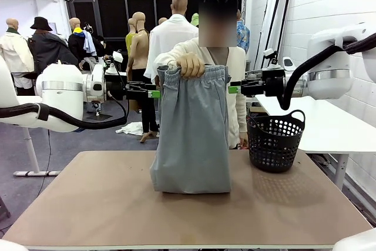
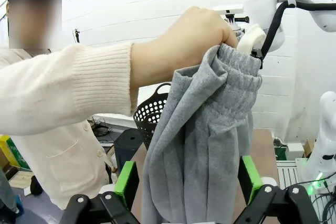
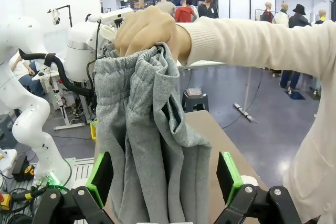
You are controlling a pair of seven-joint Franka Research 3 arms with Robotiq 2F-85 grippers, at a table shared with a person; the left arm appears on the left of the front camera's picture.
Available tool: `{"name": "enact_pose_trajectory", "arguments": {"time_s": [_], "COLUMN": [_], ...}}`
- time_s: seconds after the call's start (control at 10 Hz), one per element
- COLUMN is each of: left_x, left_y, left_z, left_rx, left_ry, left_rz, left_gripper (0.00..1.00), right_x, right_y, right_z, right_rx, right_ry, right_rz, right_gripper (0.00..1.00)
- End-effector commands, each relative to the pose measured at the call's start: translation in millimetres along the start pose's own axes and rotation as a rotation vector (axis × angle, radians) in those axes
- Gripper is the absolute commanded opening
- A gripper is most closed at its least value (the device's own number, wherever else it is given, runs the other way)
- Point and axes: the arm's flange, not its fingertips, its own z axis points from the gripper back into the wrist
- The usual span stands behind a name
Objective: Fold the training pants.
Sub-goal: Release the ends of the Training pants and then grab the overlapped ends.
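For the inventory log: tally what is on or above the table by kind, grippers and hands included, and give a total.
Grey training pants: 1
Black basket: 1
Person's hand holding up the waistband: 1
Open grippers: 2 (left gripper, right gripper)
Total: 5

Table [image 1: 88, 204] bears black basket [image 1: 275, 144], training pants' [image 1: 192, 139] lower end.

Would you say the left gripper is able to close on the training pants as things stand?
Probably yes: the left gripper is open and the training pants hang between its fingers; the person's hand holds the waistband higher up.
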Motion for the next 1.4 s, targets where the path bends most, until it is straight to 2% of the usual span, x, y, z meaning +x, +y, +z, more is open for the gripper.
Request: {"name": "enact_pose_trajectory", "arguments": {"time_s": [0.0, 1.3], "left_x": [-2.2, -10.3], "left_y": [-1.9, 3.4], "left_z": [4.2, -20.3], "left_rx": [0.021, -0.058], "left_ry": [-0.043, -0.044], "left_rz": [-0.028, -0.016], "left_gripper": [1.00, 1.00], "right_x": [-9.8, -16.3], "right_y": [9.1, 14.0], "right_z": [-7.4, -12.5], "right_rx": [-0.020, 0.063], "right_ry": [-0.015, -0.037], "right_rz": [0.019, -0.024], "right_gripper": [1.00, 1.00]}}
